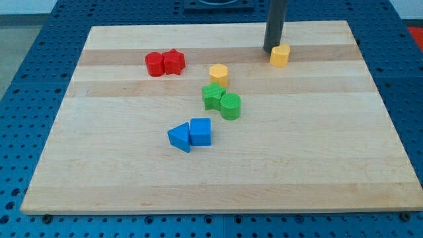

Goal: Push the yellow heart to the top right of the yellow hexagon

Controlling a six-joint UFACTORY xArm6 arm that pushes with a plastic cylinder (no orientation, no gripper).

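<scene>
The yellow heart (280, 55) lies near the board's top edge, right of centre. The yellow hexagon (219, 74) lies below and to the left of it, near the board's middle top. My tip (271, 49) stands on the board just left of the yellow heart, touching or nearly touching its left side. The dark rod rises from there out of the view's top.
A red cylinder (154, 64) and a red star-like block (174, 61) touch at the upper left. A green star (213, 96) and green cylinder (230, 106) sit below the hexagon. A blue triangle (179, 137) and another blue block (201, 132) lie lower. The wooden board (330, 165) rests on a blue perforated table.
</scene>
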